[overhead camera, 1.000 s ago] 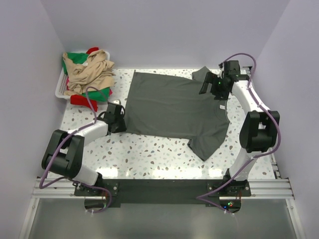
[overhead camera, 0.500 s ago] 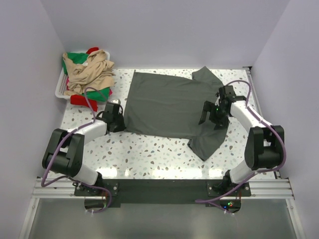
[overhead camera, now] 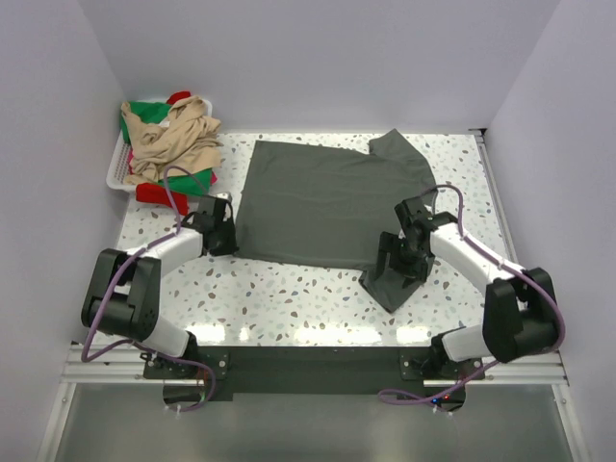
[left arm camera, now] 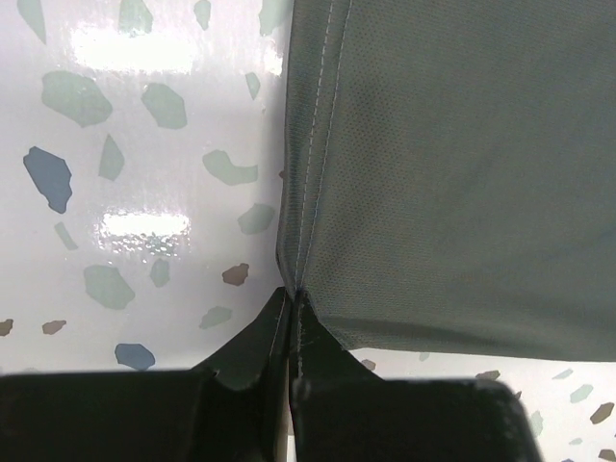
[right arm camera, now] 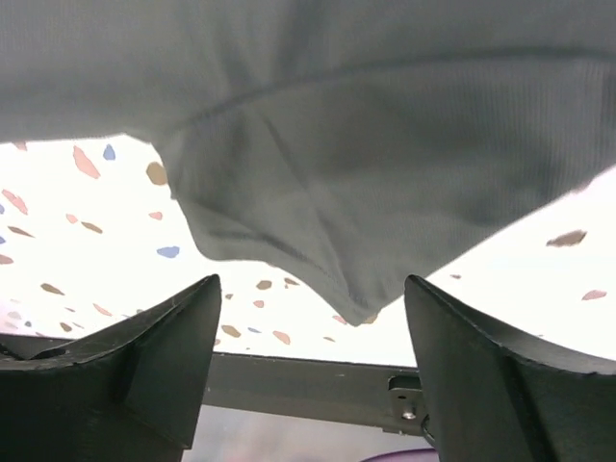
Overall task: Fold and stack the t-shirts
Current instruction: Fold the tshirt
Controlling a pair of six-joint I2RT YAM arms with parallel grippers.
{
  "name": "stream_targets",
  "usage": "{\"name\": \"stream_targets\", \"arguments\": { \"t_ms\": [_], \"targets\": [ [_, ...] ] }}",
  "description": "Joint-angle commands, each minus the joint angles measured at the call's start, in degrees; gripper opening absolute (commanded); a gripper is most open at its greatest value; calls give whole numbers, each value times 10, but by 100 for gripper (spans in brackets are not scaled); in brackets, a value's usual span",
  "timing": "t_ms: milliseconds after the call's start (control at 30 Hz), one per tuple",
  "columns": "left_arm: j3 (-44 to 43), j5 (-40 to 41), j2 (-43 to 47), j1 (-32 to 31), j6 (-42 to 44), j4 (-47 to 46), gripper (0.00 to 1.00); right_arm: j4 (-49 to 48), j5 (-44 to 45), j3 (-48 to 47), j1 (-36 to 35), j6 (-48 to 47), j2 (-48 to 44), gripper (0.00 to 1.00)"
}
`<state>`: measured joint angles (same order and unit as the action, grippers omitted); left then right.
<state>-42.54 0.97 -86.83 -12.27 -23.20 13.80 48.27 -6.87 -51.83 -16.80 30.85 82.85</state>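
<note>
While the dark grey t-shirt [overhead camera: 327,202] is lying spread flat across the middle of the desk [overhead camera: 289,298], the left fingers [overhead camera: 223,241] are pinching its near-left corner, closed tight on the cloth. In the left wrist view those fingers [left arm camera: 255,337] are meeting right where the stitched hem [left arm camera: 308,173] is running away from them toward the far side, with the shirt's near edge going off to the right. Speckled desk is showing to the left of that hem.

The right fingers [overhead camera: 393,255] are hovering over the near-right sleeve [overhead camera: 395,284], spread wide and gripping nothing. From the right wrist, the two fingers [right arm camera: 173,346] are standing well apart, and the sleeve's rounded edge [right arm camera: 327,289] is hanging in view between them, with bright desk on either side of it.

A band of desk is running along the near side, between the shirt's near edge and the arm bases. A narrower strip is lying between the sleeves and the right wall. The far sleeve [overhead camera: 395,146] is reaching close to the far edge of the desk.

At the far left, the white basket [overhead camera: 115,171] is sitting near the left wall, well apart from the hem. A beige t-shirt [overhead camera: 173,140] is heaping over its rim, with a green t-shirt [overhead camera: 144,111] behind it and a red t-shirt [overhead camera: 154,192] spilling out on the near side.
</note>
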Motion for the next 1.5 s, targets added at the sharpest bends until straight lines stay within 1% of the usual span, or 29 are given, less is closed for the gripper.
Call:
{"name": "stream_targets", "arguments": {
  "t_ms": [0,33,100,167,233,300,467,600,933,1200,1467],
  "targets": [
    [-10,-21,17,10,43,18,0,27,27,45,-35,71,-55,79],
    [-8,-26,17,10,48,18,0,27,30,54,-45,96,-63,77],
    [-3,-39,20,10,61,16,0,32,50,67,-73,115,-82,71],
    [-7,-54,21,12,64,22,0,51,77,79,-85,139,-91,68],
    [-10,-75,23,12,64,22,0,62,92,85,-86,154,-97,64],
    [-6,-87,33,12,60,8,0,56,92,102,-86,163,-110,58],
    [-1,-106,35,12,60,-7,0,60,102,118,-86,187,-135,51],
    [7,-109,33,12,69,-12,0,58,100,125,-86,201,-154,47],
    [18,-107,53,13,69,-5,0,16,102,144,-86,201,-115,41],
    [21,-98,64,13,69,7,0,-1,117,158,-86,201,-104,39],
    [28,-94,75,15,69,20,0,-49,120,167,-86,190,-66,32]
  ]
}}
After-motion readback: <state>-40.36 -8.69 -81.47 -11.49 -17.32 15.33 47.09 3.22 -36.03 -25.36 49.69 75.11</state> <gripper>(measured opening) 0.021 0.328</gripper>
